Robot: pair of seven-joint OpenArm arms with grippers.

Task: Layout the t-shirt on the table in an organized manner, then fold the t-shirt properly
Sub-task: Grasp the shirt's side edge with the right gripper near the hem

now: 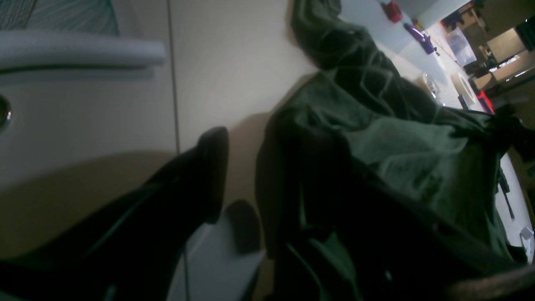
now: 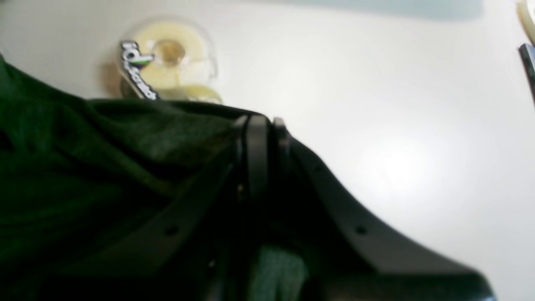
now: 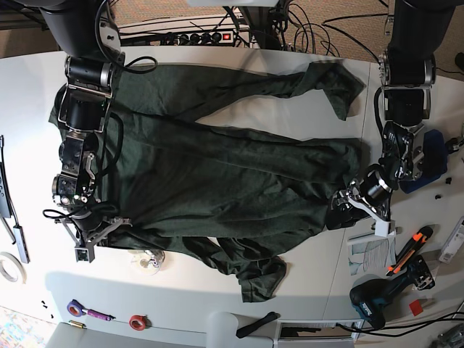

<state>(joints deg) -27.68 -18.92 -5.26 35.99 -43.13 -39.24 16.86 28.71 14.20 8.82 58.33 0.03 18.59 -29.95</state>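
- Pinching the lower-left edge of the t-shirt (image 3: 217, 174), the right claw (image 3: 109, 226) sits at the left of the base view; in the right wrist view its jaws are pressed together on the dark green fabric (image 2: 104, 167).
- Clear tape dispenser (image 2: 167, 62) lies on the white desk (image 2: 397, 125) just beyond that pinched edge.
- T-shirt lies spread wide across the middle of the desk, wrinkled, one sleeve up toward the top right, another fold bunched at the bottom centre.
- Left claw (image 3: 346, 206) is at the garment's right edge; in the left wrist view its jaws are spread, one dark finger (image 1: 209, 175) over bare desk, the other against the cloth.
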